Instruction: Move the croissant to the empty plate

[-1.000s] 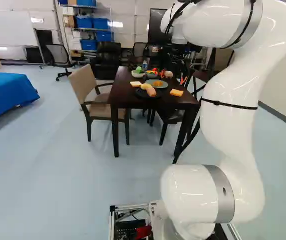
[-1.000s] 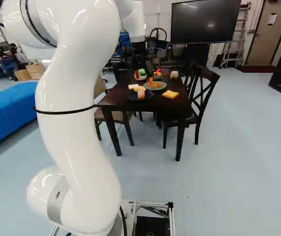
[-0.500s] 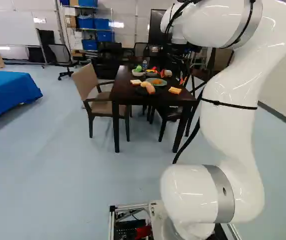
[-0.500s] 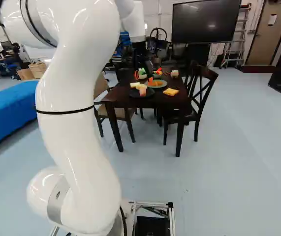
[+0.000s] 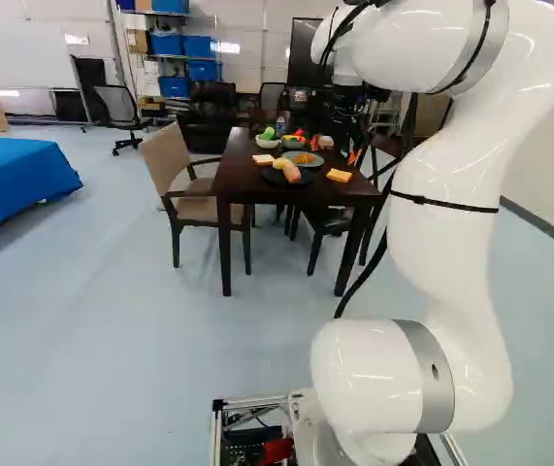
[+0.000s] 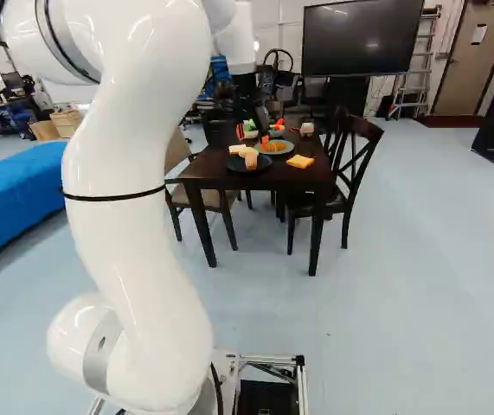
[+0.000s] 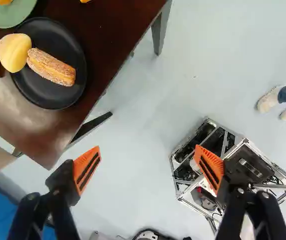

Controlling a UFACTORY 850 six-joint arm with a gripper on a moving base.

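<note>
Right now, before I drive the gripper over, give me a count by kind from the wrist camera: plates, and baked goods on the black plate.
Plates: 2 (round black plate, pale green plate)
Baked goods on the black plate: 2 (round yellow bun, long sugar-dusted brown pastry)
Total: 4

Open gripper [image 6: 252, 135], apparently nose-down.

No text, label, number or sign can be read.
</note>
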